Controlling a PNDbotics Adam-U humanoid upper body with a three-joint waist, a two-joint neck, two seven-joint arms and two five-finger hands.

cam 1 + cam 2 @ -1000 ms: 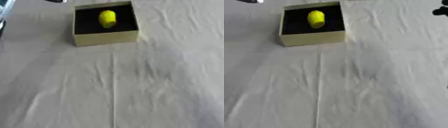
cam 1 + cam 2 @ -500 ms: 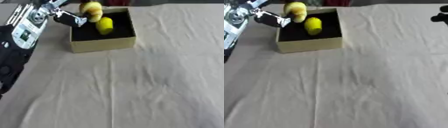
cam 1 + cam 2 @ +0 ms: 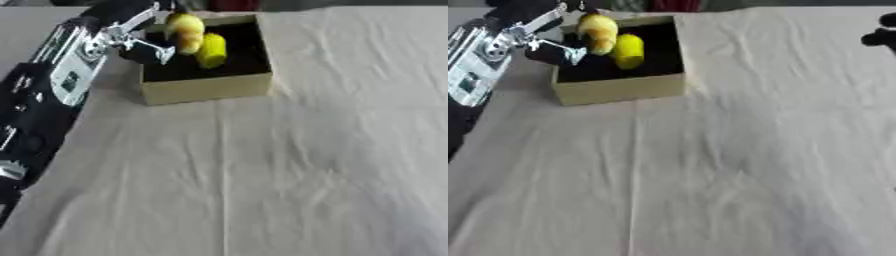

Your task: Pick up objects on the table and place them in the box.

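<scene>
A tan cardboard box [image 3: 206,88] with a dark inside stands at the back left of the table. A yellow rounded object [image 3: 213,50] lies inside it. My left arm reaches in from the left, and my left hand [image 3: 131,39] is over the box's left rim, fingers curled on a second yellow, slightly orange object [image 3: 184,29] held above the box's opening. Of my right hand [image 3: 882,34] only a dark part shows at the right edge in the right eye view, apart from the box.
A creased white cloth [image 3: 297,165] covers the table. My left forearm [image 3: 52,85], black and silver, lies along the left side of the table. Dark and red shapes sit beyond the table's far edge.
One second ago my left hand was already near the box, higher up. My left arm has come down carrying the second yellow object and now holds it over the box opening. The camera has shifted too.
</scene>
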